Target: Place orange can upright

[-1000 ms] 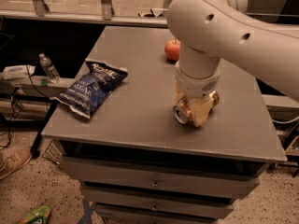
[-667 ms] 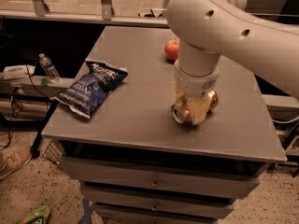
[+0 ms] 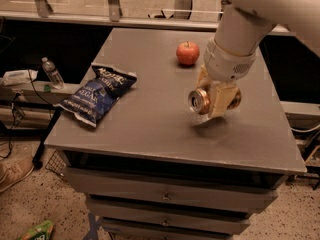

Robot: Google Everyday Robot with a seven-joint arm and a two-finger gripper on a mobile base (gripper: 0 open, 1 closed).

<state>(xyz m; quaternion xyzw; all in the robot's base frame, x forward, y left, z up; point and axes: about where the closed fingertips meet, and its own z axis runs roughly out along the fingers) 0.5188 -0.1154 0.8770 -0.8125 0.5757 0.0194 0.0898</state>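
My gripper (image 3: pixel 218 103) is clamped across the orange can (image 3: pixel 199 100), apparently just off the grey table (image 3: pixel 150 134), front-right of the apple (image 3: pixel 188 53). The can's axis is horizontal, silver top toward the chip bag (image 3: pixel 97 93). It needs a quarter-turn before setdown.

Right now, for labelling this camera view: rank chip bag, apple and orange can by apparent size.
1. chip bag.
2. orange can, held sideways in the gripper above the table.
3. apple; apple sits farther back.
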